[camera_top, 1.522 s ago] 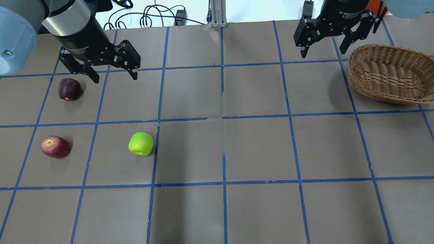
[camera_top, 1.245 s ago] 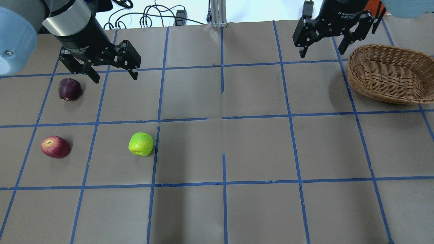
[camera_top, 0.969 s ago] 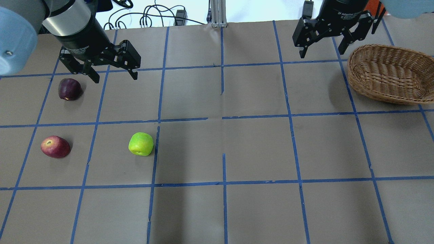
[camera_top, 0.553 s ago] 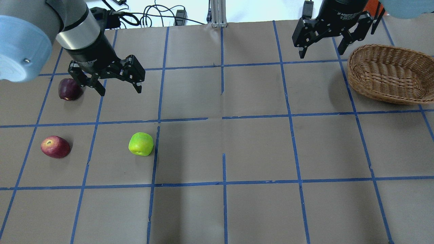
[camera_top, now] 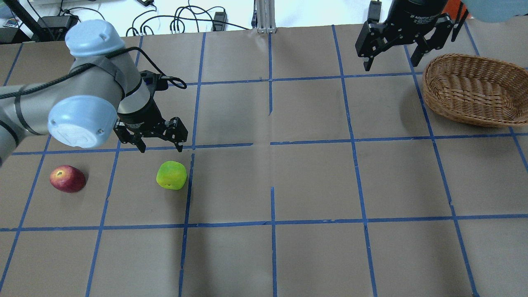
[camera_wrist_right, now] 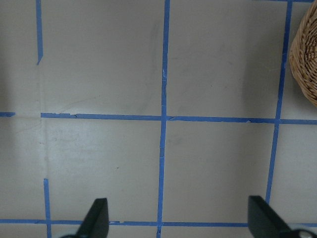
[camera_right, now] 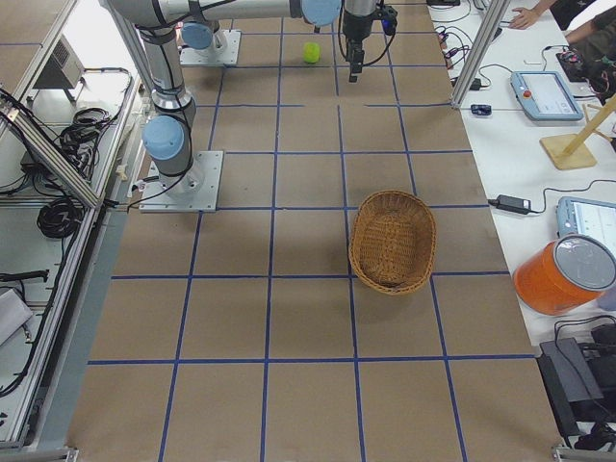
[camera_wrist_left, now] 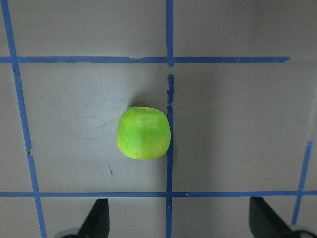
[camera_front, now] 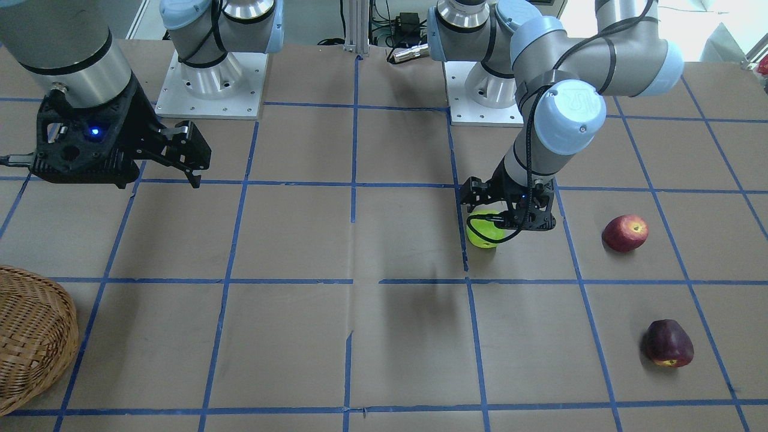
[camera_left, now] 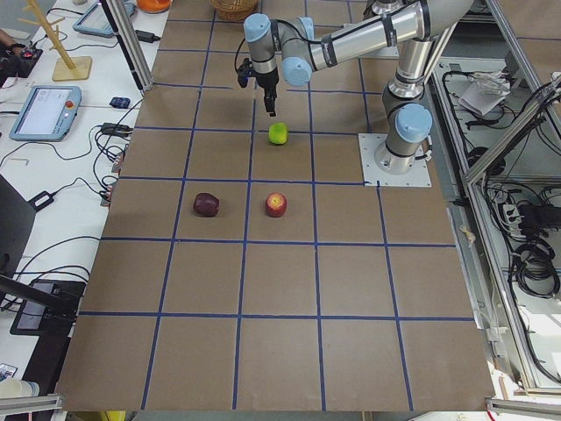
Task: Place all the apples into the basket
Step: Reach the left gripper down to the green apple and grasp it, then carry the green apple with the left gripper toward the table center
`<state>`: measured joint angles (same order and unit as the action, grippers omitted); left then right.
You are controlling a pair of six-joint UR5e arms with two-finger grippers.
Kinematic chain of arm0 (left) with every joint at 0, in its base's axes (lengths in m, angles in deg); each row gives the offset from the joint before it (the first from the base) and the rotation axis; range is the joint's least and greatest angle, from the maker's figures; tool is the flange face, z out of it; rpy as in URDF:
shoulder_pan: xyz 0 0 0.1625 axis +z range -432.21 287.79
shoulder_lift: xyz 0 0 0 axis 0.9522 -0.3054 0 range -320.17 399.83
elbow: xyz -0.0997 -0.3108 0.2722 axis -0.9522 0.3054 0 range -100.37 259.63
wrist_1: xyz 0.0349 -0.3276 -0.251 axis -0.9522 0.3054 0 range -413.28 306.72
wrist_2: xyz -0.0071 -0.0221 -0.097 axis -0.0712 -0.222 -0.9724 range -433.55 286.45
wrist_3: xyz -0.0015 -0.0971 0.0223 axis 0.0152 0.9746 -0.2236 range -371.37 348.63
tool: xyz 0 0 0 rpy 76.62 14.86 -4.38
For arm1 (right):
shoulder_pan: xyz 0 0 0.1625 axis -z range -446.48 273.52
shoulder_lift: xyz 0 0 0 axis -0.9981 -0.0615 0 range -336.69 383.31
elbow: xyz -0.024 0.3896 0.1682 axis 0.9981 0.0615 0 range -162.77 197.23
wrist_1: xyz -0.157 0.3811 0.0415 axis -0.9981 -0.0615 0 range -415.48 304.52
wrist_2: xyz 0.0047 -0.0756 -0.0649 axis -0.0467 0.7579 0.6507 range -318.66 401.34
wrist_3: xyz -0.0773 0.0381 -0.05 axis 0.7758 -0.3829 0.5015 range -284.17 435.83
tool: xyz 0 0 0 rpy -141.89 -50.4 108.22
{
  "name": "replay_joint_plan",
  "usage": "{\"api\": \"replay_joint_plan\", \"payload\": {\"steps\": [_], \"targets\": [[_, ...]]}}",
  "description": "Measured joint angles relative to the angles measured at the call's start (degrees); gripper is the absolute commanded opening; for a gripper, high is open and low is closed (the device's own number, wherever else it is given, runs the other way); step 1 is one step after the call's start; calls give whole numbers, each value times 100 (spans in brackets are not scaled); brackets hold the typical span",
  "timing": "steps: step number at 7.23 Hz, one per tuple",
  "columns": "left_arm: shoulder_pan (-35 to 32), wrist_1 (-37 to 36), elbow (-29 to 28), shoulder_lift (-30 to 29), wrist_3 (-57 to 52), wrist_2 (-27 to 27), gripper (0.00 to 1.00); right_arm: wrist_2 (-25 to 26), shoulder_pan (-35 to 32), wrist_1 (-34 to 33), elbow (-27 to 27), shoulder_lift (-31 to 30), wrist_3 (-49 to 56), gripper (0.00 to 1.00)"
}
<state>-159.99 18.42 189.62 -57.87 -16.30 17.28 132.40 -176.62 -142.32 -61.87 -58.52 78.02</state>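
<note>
The lime green apple lies on the brown table paper beside a blue tape line; it also shows in the left wrist view. My left gripper is open and empty, hovering just behind and above it. The red apple lies to its left. The dark maroon apple lies apart on the table; in the overhead view my left arm hides it. The wicker basket stands empty at the far right. My right gripper is open and empty, just left of the basket.
Blue tape lines grid the paper-covered table. Cables and an aluminium post sit past the far edge. The two arm bases stand at the robot's side. The basket rim shows at the right wrist view's edge.
My left arm has swung from beside the maroon apple toward me and to the right, and now hangs over the green apple. Its jaws stayed open. The right arm barely moved.
</note>
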Motion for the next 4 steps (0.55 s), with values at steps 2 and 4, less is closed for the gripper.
{"api": "replay_joint_plan", "payload": {"steps": [2, 4], "targets": [[19, -635, 488, -310, -101, 161, 100, 3, -3, 0, 0, 1, 0, 100], [23, -1061, 773, -542, -70, 514, 100, 1, -3, 0, 0, -2, 0, 100]]}}
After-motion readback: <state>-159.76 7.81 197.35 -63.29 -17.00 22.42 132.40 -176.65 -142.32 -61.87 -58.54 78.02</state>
